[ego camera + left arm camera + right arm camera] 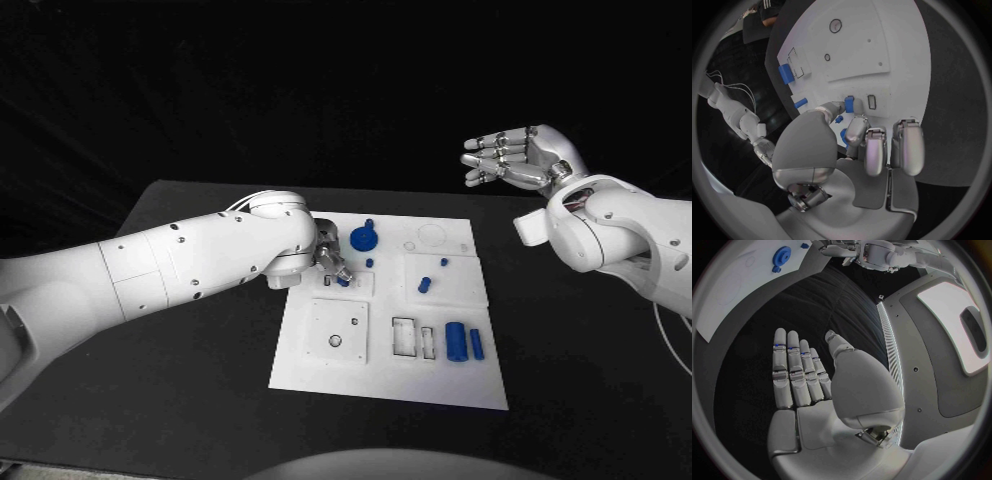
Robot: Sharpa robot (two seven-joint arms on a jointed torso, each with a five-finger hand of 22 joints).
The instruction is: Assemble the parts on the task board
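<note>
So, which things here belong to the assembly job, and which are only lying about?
Belong to the job:
task board
blue gear
blue cylinder
small blue pegs
left hand, pinching a blue part

Just there:
black table
right hand, raised, holding nothing

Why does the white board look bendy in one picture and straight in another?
In the left wrist view the fisheye lens curves the task board beyond the left hand; in the head view the board's edges run straight.
</note>
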